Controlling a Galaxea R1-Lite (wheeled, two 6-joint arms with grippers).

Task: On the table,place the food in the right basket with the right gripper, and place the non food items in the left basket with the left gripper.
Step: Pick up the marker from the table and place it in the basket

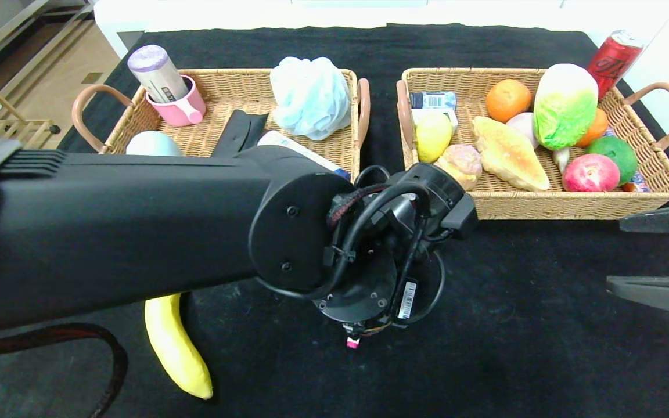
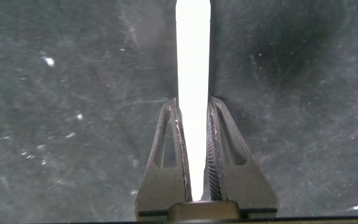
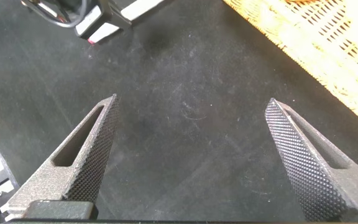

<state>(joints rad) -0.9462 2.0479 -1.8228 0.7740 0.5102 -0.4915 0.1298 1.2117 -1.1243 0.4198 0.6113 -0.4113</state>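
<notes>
My left gripper (image 2: pixel 194 99) is shut on a thin white item (image 2: pixel 192 50) with a pink end and holds it over the black table. In the head view its wrist (image 1: pixel 369 273) hangs over the table's middle and hides the fingers and most of the item. My right gripper (image 3: pixel 191 99) is open and empty above bare cloth, at the right edge of the head view (image 1: pixel 614 251). A yellow banana (image 1: pixel 175 348) lies on the table at the front left. The left basket (image 1: pixel 218 87) holds non-food items. The right basket (image 1: pixel 572 203) holds fruit, bread and a cabbage.
A pink cup (image 1: pixel 179 107) with a tube, a blue bath sponge (image 1: pixel 310 96) and a black item are in the left basket. A red can (image 1: pixel 613 58) leans in the back right corner of the right basket. My left arm (image 1: pixel 108 232) hides much of the table's left.
</notes>
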